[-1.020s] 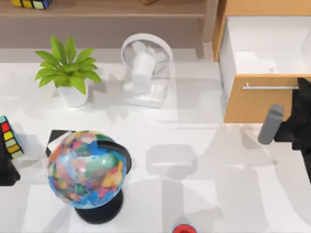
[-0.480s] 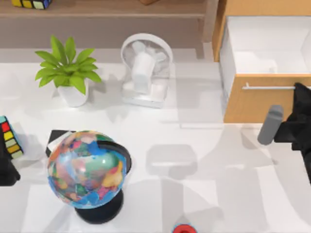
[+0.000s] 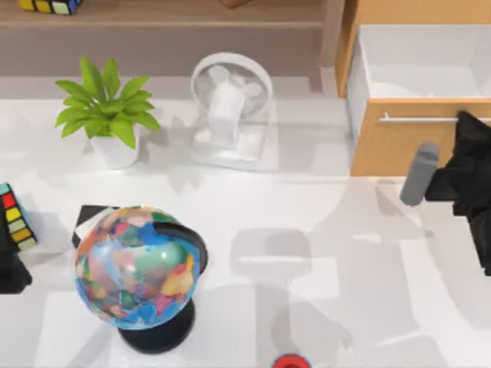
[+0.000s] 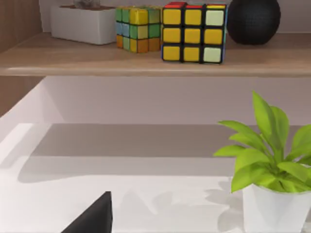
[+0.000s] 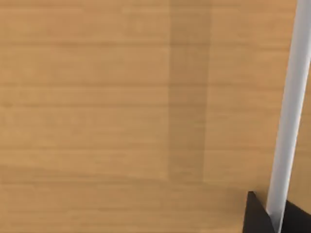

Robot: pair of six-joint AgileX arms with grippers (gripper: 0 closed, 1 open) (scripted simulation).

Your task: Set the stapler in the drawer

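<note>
a: tan drawer stands pulled out at the tabletop's far right, white inside open to view.
b: stapler?
a: can't pick it out for sure. a faint paler patch on the drawer floor may be it, white on white. none lies on the tabletop.
b: right gripper?
a: at the handle, right end. wrist view has the silver bar running between the two dark tips, so i read it as clenched on the handle.
b: left gripper?
a: parked at the left edge; grip state can't tell.
b: progress?
a: judgement only: placing looks done if that patch is the stapler; closing the drawer is what's left.
</note>
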